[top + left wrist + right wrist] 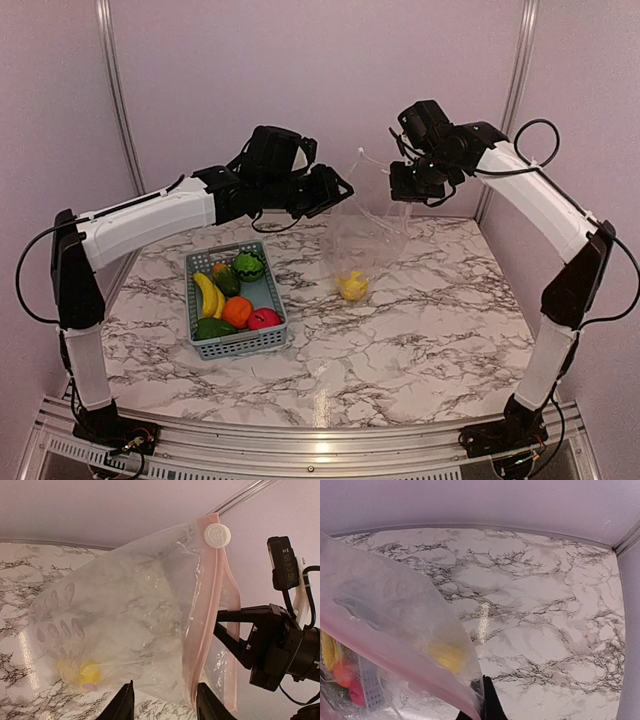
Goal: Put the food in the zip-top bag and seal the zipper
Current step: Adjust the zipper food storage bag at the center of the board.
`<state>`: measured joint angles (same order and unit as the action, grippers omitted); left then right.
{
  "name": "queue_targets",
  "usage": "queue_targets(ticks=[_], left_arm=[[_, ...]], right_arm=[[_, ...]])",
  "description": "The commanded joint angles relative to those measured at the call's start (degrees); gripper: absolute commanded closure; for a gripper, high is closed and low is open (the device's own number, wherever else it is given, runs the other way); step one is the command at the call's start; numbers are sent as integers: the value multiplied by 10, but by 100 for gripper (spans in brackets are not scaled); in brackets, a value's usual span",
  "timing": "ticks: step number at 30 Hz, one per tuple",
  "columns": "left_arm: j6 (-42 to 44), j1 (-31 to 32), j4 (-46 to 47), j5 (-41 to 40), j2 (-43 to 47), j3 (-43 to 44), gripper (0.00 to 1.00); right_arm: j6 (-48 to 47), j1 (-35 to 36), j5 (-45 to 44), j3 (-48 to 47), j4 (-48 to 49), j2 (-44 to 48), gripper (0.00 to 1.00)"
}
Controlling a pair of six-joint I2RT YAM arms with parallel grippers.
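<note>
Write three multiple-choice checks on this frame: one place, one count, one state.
1. In the top view, where does the basket stand relative to the zip-top bag?
A) on the left arm's side
B) on the right arm's side
C) behind it

2. How many food pieces show inside the bag?
A) none
B) one
C) four

3. What state is the bag in?
A) lying flat, untouched
B) stuffed in the basket
C) held up by the right fingers

Key:
1. A: the basket sits on the table to the left of the bag.
2. B: only a yellow piece shows, at the bag's bottom.
3. C: the right fingers are shut on the bag near its mouth, and it hangs from them.
</note>
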<state>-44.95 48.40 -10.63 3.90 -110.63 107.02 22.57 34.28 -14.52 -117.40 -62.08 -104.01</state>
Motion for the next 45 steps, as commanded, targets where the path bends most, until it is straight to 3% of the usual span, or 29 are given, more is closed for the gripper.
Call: queue_targets(ticks=[1,6,18,19,20,21,28,30,34,37,38,41,45], left_arm=[[25,-8,-24,10,10,-11,52],[59,-18,6,7,60,-66,40],[130,-75,-62,-70,206,-272,37],[138,-79,-64,-70,218,-289,29],[147,-82,-64,-74,231,-303,4],[161,-83,-63,-82,245,-314,1],[201,-89,-120,-152,255,-309,1],[172,-91,-109,-173,257,-323,1],[128,-93,-103,-170,250,-329,1],[27,-95,-211,-306,238,-312,1],[4,-99,-233,-314,234,-307,1],[75,-116,-226,-272,217,-310,1],[134,-118,-175,-273,224,-339,1]], right_arm=[[-24,-29,-5,-26,-3,0,100],[-23,-35,-4,-26,-1,-6,100],[-43,26,62,-6,53,-34,100],[-39,29,69,-9,52,-39,100],[-34,30,81,-8,54,-42,100],[-28,29,89,-4,59,-42,100],[-31,-40,163,78,121,7,100],[-49,-64,173,82,111,17,100],[-75,-106,110,70,89,29,100],[-79,-123,62,41,95,30,100],[-84,-125,48,12,82,21,100],[-109,-125,19,-42,56,6,100],[-112,-121,34,-18,78,5,100]])
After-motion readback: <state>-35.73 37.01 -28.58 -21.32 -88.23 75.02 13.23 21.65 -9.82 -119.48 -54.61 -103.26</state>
